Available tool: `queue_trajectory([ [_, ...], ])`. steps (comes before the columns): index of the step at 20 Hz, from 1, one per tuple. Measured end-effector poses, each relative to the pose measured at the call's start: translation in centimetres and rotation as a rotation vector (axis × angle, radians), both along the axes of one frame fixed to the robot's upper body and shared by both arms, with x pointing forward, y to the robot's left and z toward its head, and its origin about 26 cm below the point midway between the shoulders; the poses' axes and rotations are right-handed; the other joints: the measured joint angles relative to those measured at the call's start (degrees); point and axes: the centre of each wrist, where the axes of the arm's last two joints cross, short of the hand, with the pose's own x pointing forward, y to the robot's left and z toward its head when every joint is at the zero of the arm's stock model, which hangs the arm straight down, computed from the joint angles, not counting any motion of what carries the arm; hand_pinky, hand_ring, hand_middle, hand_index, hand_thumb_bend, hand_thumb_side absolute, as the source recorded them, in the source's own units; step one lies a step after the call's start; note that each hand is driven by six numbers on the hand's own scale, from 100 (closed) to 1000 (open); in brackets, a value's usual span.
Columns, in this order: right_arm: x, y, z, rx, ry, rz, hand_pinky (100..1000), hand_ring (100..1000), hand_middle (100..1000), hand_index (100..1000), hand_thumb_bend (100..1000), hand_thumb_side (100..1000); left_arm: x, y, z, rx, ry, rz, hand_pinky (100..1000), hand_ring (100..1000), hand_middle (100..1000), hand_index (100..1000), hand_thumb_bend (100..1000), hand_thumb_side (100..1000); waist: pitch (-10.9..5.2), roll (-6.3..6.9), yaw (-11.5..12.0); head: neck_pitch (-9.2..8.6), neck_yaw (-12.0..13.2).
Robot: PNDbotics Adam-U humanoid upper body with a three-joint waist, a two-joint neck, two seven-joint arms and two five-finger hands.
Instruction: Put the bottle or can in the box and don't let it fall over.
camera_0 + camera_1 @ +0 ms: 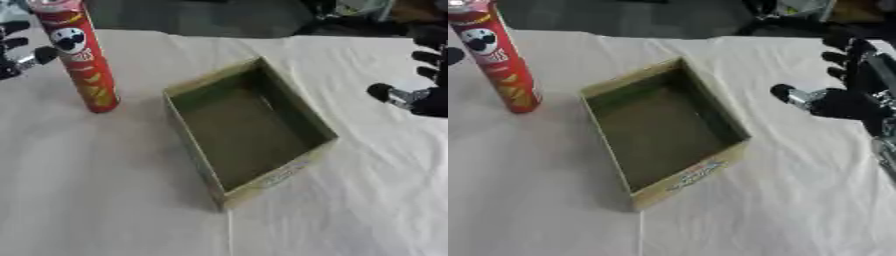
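A tall red chip can (79, 57) stands upright on the white cloth at the upper left. To its right an open cardboard box (248, 127) lies empty, its long side running askew from upper left to lower right. My left hand (16, 50) shows at the left edge just beside the can, fingers spread and apart from it, holding nothing. My right hand (855, 90) hovers to the right of the box, its fingers straight and thumb pointing toward the box, nothing in it.
The white cloth (105, 200) covers the table, with a crease running down near the box's near corner. Dark floor and some clutter (350, 12) lie beyond the far table edge.
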Motion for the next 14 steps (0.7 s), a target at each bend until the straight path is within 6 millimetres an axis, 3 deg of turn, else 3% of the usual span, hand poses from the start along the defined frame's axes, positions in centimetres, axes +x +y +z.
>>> queue_trajectory([
  [14,0.1,0.2,0.1,0.004,0.000,0.019,985,970,951,995,651,100,1.4,-1.6,-0.5,0.013,-0.002,0.043,848,1000,994,911,818,373,0.43,0.00,-0.43,-0.11,0.45],
])
